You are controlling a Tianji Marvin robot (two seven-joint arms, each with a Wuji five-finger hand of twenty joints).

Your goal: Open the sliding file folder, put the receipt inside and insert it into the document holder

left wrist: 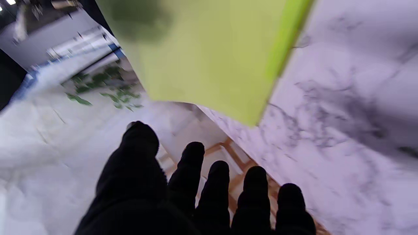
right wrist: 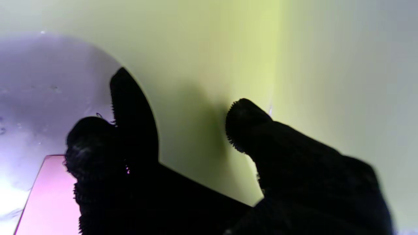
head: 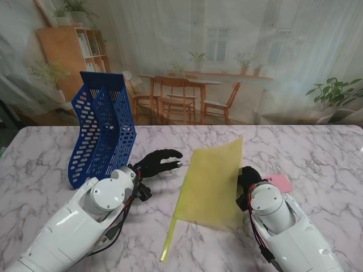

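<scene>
At ten o'clock on the desk (head: 39,164) stands the blue document holder (head: 102,130). Just beside it, the left hand (head: 159,162) hovers empty, fingers spread. At centre the right hand (head: 247,180) pinches the yellow folder (head: 212,184), tilted up off the desk, with the pink receipt (head: 279,182) flat at three o'clock.

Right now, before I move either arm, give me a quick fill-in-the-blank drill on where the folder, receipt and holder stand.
1. The yellow folder is held up by the ____ robot hand.
2. The pink receipt lies on the table, still ____ the folder.
3. The left robot hand is open and holds ____.
4. The blue holder stands on my ____ side.

Missing words: right; outside; nothing; left
</scene>
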